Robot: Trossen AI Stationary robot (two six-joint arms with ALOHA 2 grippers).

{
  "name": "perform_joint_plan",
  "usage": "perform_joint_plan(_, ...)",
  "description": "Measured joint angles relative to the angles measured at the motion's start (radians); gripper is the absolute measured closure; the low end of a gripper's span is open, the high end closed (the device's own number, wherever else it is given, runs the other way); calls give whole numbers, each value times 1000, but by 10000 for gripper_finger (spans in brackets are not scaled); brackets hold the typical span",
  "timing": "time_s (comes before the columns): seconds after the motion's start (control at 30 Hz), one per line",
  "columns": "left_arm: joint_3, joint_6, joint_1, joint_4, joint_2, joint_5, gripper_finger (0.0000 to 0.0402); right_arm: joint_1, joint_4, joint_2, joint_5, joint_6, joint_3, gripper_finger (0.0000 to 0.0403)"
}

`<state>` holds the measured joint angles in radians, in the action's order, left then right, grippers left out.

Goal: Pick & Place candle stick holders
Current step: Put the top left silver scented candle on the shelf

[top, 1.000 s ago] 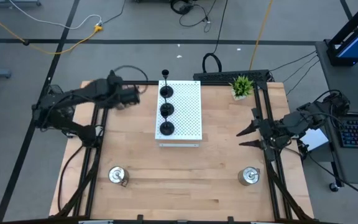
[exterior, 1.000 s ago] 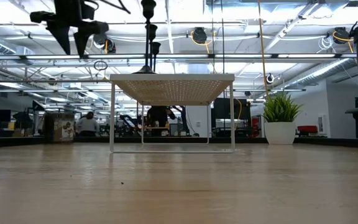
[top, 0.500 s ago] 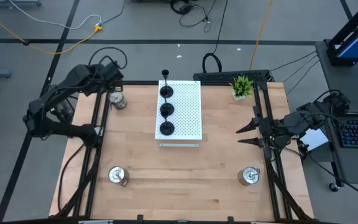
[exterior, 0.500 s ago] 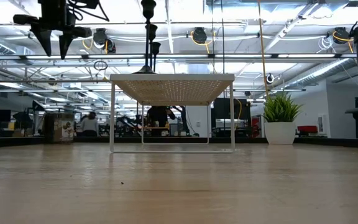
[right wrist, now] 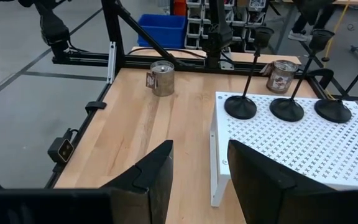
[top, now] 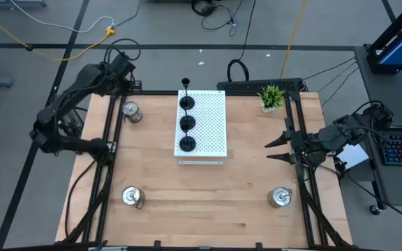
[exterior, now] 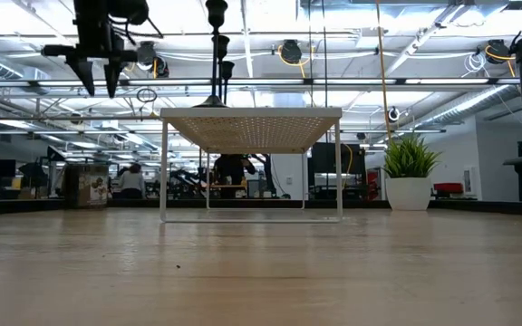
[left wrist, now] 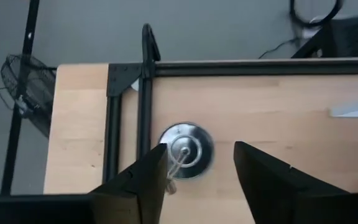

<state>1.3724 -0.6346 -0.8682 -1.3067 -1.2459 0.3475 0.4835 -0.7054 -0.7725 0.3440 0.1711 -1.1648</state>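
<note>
While the left gripper hangs with jaws apart above the silver holder at the worktop's upper left, and the right gripper waits open mid-right, an off-centre descent could clip its side handle and tip it.

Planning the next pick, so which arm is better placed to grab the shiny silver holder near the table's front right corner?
Right, probably. The right pincer waits open at the right edge, nearest that squat silver candle holder. The left pincer hangs open at the far left corner.
</note>
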Motion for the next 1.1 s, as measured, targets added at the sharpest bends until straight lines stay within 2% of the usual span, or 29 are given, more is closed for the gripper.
perform_joint_plan(0.1,0,25,-29,0,-37,-8,169,0,0,0,0,0,0,259)
perform_joint_plan(0.37,-1,120,-99,-23,-166,-94,31,0,0,0,0,0,0,259)
perform_joint_plan(0.43,-2,136,-120,-44,-205,-98,9,0,0,0,0,13,0,259)
perform_joint_plan(0.63,-32,168,-163,-44,-293,-197,32,0,-1,0,-1,35,0,259)
perform_joint_plan(0.73,-56,180,-167,-31,-304,-203,35,0,-1,0,-2,51,0,259)
perform_joint_plan(1.1,-152,180,-163,34,-306,-227,4,0,-1,0,-2,53,0,259)
